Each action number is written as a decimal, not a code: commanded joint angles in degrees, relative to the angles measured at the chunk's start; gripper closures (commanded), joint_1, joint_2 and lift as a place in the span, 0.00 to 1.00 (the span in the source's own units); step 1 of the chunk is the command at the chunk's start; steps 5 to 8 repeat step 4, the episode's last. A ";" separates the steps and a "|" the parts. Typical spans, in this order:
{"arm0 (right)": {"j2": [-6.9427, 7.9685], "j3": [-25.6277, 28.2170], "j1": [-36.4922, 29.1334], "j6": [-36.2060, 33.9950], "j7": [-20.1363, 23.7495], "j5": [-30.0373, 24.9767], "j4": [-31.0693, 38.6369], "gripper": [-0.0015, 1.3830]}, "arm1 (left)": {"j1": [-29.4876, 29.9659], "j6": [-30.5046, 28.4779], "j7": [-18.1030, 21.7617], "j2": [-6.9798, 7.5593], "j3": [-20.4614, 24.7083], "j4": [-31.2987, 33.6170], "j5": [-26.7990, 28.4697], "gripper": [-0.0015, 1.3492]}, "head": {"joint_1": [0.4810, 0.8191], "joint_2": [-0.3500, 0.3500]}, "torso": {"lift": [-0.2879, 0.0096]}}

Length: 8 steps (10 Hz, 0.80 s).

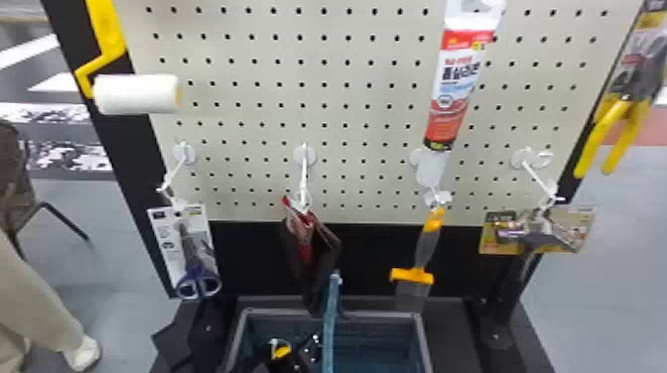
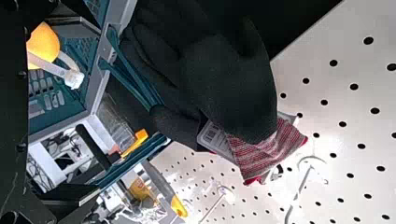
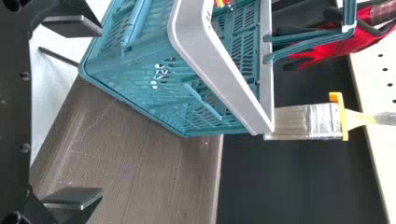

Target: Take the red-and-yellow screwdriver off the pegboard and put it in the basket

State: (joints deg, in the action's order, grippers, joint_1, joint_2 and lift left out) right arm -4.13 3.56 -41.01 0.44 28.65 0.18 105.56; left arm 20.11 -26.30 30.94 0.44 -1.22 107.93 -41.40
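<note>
Surveying the surroundings: seeing a paint roller (image 1: 136, 94) hanging at upper left, a sealant tube (image 1: 454, 84) at upper right, and yellow-handled pliers (image 1: 615, 119) off to the right. Counting 4 items in a row along the lower pegboard (image 1: 337, 114): carded scissors (image 1: 198, 282), gloves (image 1: 315, 248), a flat tool (image 1: 427, 243) and a yellow-carded packet (image 1: 499, 245). Finding the gloves dangling near the basket's rear rim, behind the raised handle (image 1: 329, 327), and covering part of the board in the left wrist view. Recording textures: seeing black coating and red-grey knit on the gloves, an orange crossbar on the flat tool, round holes in the pale board, and wood-like grain on the shelf (image 3: 130, 163) under the basket. Examining the basket (image 1: 424, 332): noting teal slatted plastic, a squared grey rim, and a rounded yellow end with a pale loop inside, probably belonging to the screwdriver (image 2: 43, 44); catching red and yellow inside in the right wrist view too. Observing the left gripper (image 1: 301, 358) at the basket, fingers standing spread; observing the right gripper (image 3: 100, 112) beside the basket, fingers likewise wide apart, pinching nothing.
</note>
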 commanded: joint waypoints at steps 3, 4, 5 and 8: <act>0.00 -0.04 0.12 0.00 0.00 0.00 -0.02 0.07 | -0.14 -0.07 0.00 -0.09 -0.10 0.00 0.00 0.09 | 0.20 0.50 | 0.63; 0.00 -0.04 0.12 0.00 0.00 0.00 -0.16 0.07 | -0.27 -0.07 0.00 -0.09 -0.19 0.00 -0.09 0.09 | 0.20 0.50 | 0.63; 0.00 -0.04 0.12 0.00 0.00 0.00 -0.16 0.07 | -0.27 -0.07 0.00 -0.09 -0.19 0.00 -0.09 0.09 | 0.20 0.50 | 0.63; 0.00 -0.04 0.12 0.00 0.00 0.00 -0.16 0.07 | -0.27 -0.07 0.00 -0.09 -0.19 0.00 -0.09 0.09 | 0.20 0.50 | 0.63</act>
